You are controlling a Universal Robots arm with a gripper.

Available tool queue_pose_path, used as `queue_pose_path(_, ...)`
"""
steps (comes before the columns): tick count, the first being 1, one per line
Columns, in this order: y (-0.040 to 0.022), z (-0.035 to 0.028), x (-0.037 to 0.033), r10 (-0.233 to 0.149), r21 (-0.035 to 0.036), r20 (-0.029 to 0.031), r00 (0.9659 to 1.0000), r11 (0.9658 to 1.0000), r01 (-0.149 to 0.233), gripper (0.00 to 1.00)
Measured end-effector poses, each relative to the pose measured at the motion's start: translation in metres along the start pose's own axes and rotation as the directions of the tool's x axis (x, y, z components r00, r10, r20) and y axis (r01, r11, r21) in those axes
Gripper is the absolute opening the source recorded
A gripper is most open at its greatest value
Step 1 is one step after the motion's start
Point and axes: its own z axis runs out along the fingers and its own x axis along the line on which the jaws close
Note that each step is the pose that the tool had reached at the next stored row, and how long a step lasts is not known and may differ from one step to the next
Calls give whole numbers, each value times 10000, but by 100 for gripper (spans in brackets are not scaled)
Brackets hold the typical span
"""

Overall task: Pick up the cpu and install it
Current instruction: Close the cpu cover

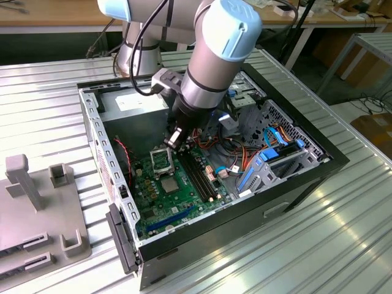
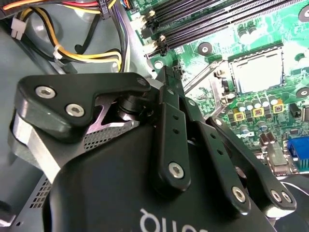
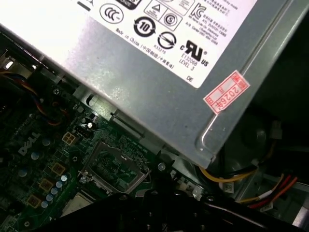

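The cpu (image 2: 256, 72) is a small silver-grey square lying flat in a black-framed socket on the green board (image 1: 184, 202). It also shows in the exterior view (image 1: 171, 184) and at the edge of the first wrist view (image 3: 77, 205). A metal socket frame (image 3: 113, 166) lies open beside it. My gripper (image 1: 174, 139) hangs inside the open computer case, just above the board and beside the socket. In the second wrist view the gripper (image 2: 168, 72) has its black fingers drawn together, shut, with nothing visible between them. It stands a short way from the cpu, not touching it.
A large grey metal box with a white label (image 3: 159, 82) stands close behind the gripper. Black memory slots (image 2: 217, 24) run alongside the socket. Coloured cables (image 2: 87, 53) lie loose nearby. A blue drive cage (image 1: 269, 162) and the case walls (image 1: 98, 141) hem in the board. Grey fixtures (image 1: 37, 208) sit outside.
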Motion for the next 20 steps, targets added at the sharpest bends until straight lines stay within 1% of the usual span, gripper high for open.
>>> queue_pose_path(4, 2, -16, -1, -19, 15, -13, 10000, 10000, 19, 11)
queue_pose_path(6, 3, -24, 0, -59, 36, -38, 10000, 10000, 59, 11)
queue_pose_path(11, 4, -36, 0, -181, 62, -78, 9998, 9998, 181, 11)
queue_pose_path(18, 9, -66, -1, -425, 60, -123, 9990, 9991, 426, 11)
queue_pose_path(20, 11, -81, -2, -553, 57, -143, 9984, 9984, 554, 11)
